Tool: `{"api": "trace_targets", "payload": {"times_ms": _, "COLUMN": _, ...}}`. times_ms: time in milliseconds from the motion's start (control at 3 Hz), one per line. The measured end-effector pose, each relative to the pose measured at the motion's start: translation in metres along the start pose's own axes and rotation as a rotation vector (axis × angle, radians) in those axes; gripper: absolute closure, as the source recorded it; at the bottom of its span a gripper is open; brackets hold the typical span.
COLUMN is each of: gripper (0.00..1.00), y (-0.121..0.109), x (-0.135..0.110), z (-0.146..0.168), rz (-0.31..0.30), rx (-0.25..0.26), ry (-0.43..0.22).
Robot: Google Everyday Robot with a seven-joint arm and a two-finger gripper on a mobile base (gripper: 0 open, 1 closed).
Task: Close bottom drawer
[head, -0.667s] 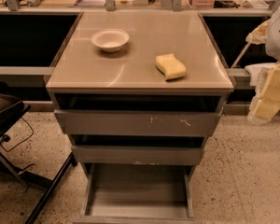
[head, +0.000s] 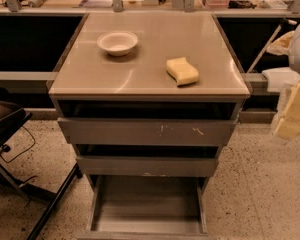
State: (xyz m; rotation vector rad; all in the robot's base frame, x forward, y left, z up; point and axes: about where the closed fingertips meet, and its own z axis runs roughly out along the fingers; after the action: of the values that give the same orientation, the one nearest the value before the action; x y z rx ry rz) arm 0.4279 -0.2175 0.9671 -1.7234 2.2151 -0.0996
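Observation:
The bottom drawer point(head: 147, 206) is the narrowest of the cabinet's three grey drawers. It is pulled far out toward me, and its flat grey floor is bare. Its low front lies at the picture's bottom edge. The mid-width drawer point(head: 147, 166) and the widest drawer point(head: 147, 132), with white scratches on its front, each stand out a little. My gripper point(head: 294, 111), pale yellow and white, hangs at the right edge of the camera view. It is higher than the cabinet top, well to the right of the cabinet, and touches nothing.
A white bowl point(head: 117, 42) and a yellow sponge point(head: 182, 71) sit on the cabinet top point(head: 150, 54). A black chair frame point(head: 20, 159) stands at the left on the speckled floor. A counter with clutter runs along the back.
My gripper at the right edge has shifted slightly down. The drawers stand as before.

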Motion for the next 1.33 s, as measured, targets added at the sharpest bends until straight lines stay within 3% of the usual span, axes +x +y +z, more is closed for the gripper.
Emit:
{"api": "trace_targets", "payload": {"times_ms": 333, "gripper": 0.00, "y": 0.035, "x": 0.009, "z": 0.015, "rz": 0.002, "rx": 0.017, "ry": -0.061}}
{"api": "trace_targets", "payload": {"times_ms": 667, "gripper": 0.00, "y": 0.079, "x": 0.021, "z": 0.039, "rz": 0.079, "rx": 0.047, "ry": -0.149}}
{"api": "trace_targets", "payload": {"times_ms": 1000, "gripper": 0.00, "y": 0.112, "x": 0.022, "z": 0.109, "rz": 0.133, "rx": 0.013, "ry": -0.205}}
{"api": "trace_targets", "payload": {"times_ms": 1333, "gripper": 0.00, "y": 0.149, "x": 0.032, "z": 0.223, "rz": 0.193, "rx": -0.117, "ry": -0.200}}
